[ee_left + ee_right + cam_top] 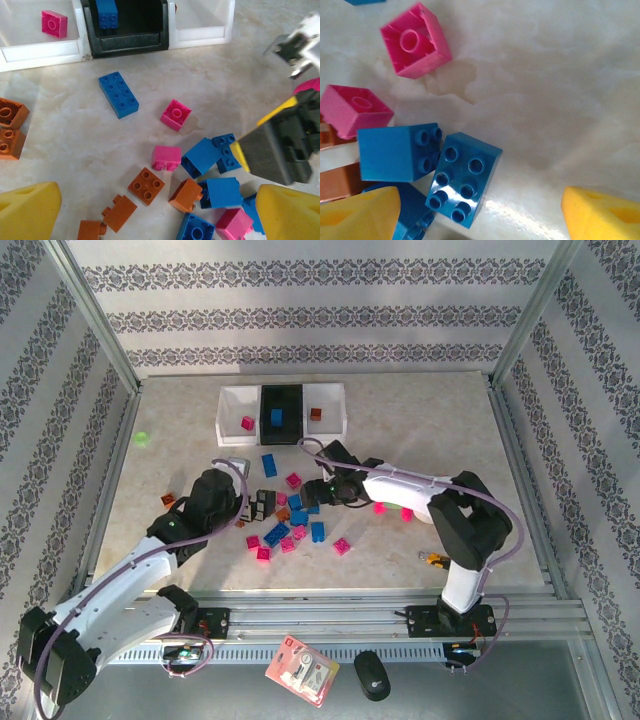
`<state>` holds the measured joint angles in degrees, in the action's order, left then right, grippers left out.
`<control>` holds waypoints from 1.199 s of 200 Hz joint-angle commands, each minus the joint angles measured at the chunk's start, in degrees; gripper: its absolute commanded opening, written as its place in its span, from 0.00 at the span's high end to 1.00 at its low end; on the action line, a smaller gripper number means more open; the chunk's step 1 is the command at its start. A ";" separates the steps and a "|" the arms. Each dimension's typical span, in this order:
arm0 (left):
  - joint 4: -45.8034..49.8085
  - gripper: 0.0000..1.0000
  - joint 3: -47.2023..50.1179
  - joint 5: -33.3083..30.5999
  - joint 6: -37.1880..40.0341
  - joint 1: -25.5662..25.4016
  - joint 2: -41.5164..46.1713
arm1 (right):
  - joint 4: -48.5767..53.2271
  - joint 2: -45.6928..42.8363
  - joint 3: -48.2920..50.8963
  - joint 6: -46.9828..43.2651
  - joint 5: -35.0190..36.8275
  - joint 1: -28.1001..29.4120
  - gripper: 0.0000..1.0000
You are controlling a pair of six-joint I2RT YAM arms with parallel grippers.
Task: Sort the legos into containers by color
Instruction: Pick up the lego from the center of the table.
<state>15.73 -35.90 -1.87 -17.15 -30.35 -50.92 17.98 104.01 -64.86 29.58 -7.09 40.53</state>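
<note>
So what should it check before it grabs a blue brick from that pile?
1. Right end effector open: ok.
2. Blue brick lies between its fingers: ok.
3. That brick free of neighbours: not ok, a second blue brick sits against it.
4. Black bin has room left: ok.
5. Left end effector open and empty: ok.
6. Height above the table right for closing: cannot tell.
</note>
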 commanded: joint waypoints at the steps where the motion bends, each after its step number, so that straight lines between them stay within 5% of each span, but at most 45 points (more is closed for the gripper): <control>1: 2.89 0.01 1.45 0.99 1.51 -1.13 2.52 | 0.31 2.69 -2.30 3.23 0.71 1.09 0.22; 79: 2.05 0.01 2.33 0.47 2.27 -1.30 3.00 | 1.55 6.54 -3.07 4.77 2.99 2.01 0.30; 143: 1.45 0.01 2.87 2.09 4.23 -1.32 3.30 | 4.23 2.76 -2.26 4.53 10.28 0.85 0.50; 213: 0.51 0.01 4.17 1.87 5.17 -1.39 4.05 | 4.31 0.89 -2.77 3.41 10.43 -0.16 0.73; 240: -0.03 0.01 5.12 1.31 4.85 -1.43 4.18 | 2.84 -1.31 -4.41 1.59 10.47 -0.08 0.75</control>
<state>17.17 -32.01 -0.01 -13.26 -30.81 -47.59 21.23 106.17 -67.02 32.82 1.80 40.62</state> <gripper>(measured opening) 0.993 0.283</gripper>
